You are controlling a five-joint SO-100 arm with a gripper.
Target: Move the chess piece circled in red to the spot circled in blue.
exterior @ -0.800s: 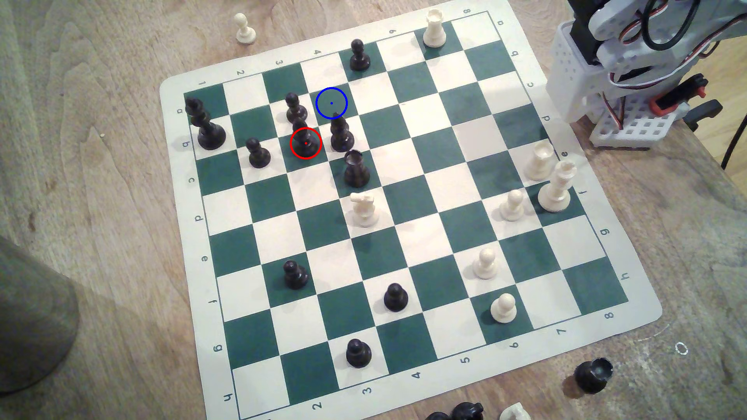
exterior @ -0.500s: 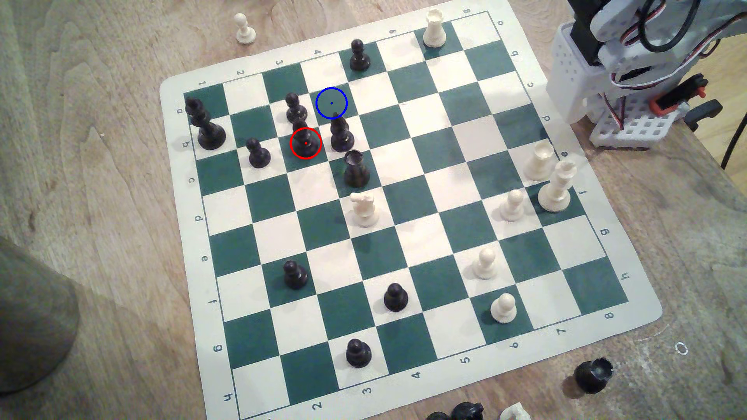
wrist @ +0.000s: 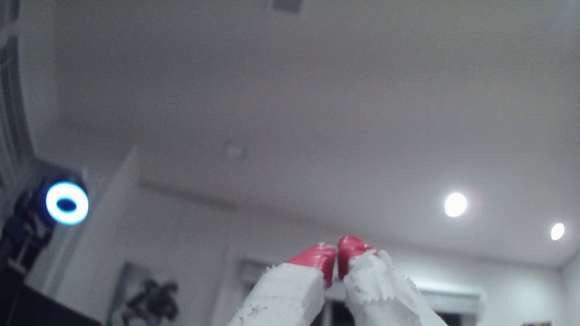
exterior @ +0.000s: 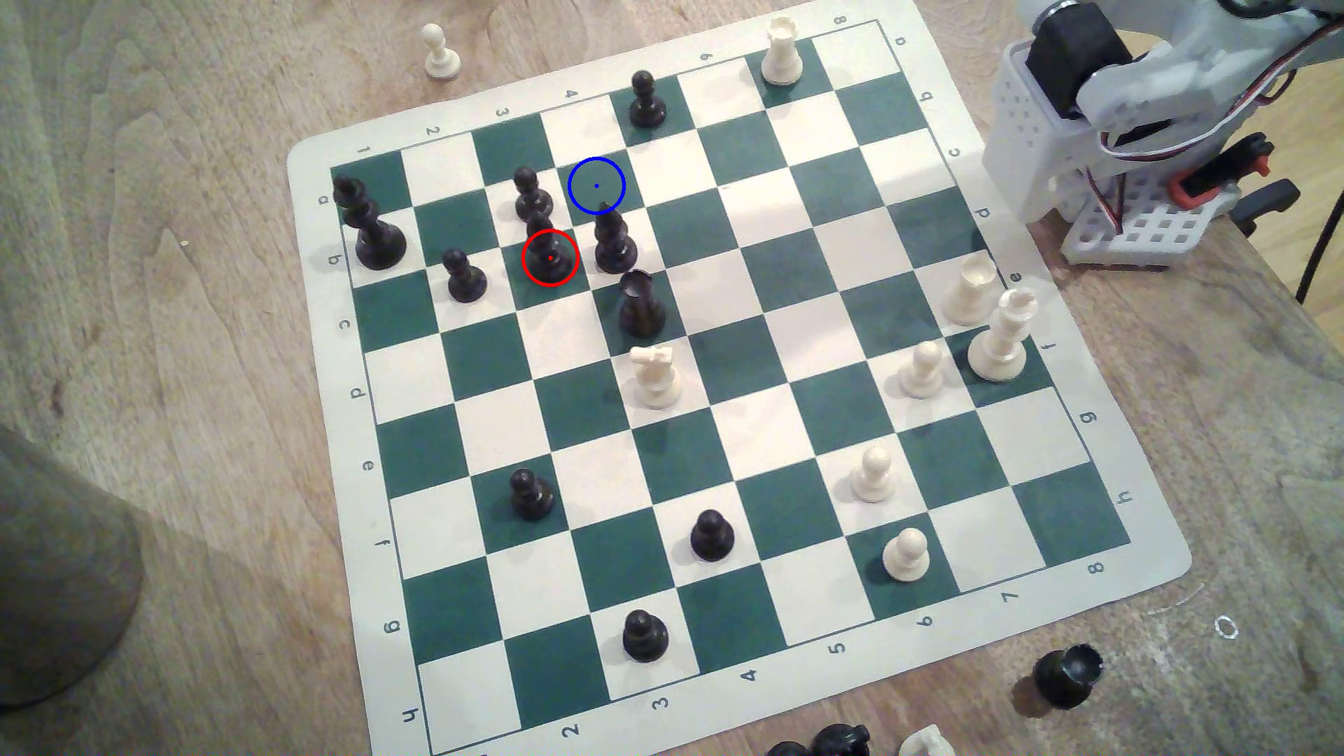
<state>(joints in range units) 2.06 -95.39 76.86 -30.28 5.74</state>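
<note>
The chess piece (exterior: pixel 547 247), a glossy black bishop ringed in red, stands on a dark green square in the far left part of the board (exterior: pixel 727 378). The spot (exterior: pixel 596 186), a green square under a thin blue ring, lies one square diagonally beyond it and is bare. In the wrist view my gripper (wrist: pixel 336 250) points up at a ceiling, its red-tipped white fingers (wrist: pixel 317 255) pressed together with nothing between them. My white arm (exterior: pixel 1134 109) sits folded at the exterior view's top right, off the board.
Black pawns (exterior: pixel 532 195) and a taller black piece (exterior: pixel 614 243) crowd the bishop; a flat-topped black piece (exterior: pixel 640 304) stands just nearer. White pieces (exterior: pixel 1000 338) line the exterior view's right side. Captured pieces (exterior: pixel 1065 674) lie off the board's near edge. A grey object (exterior: pixel 58 581) stands at the left.
The arm at the top right has shifted: its upper links have swung and a black motor now shows. No chess piece has moved.
</note>
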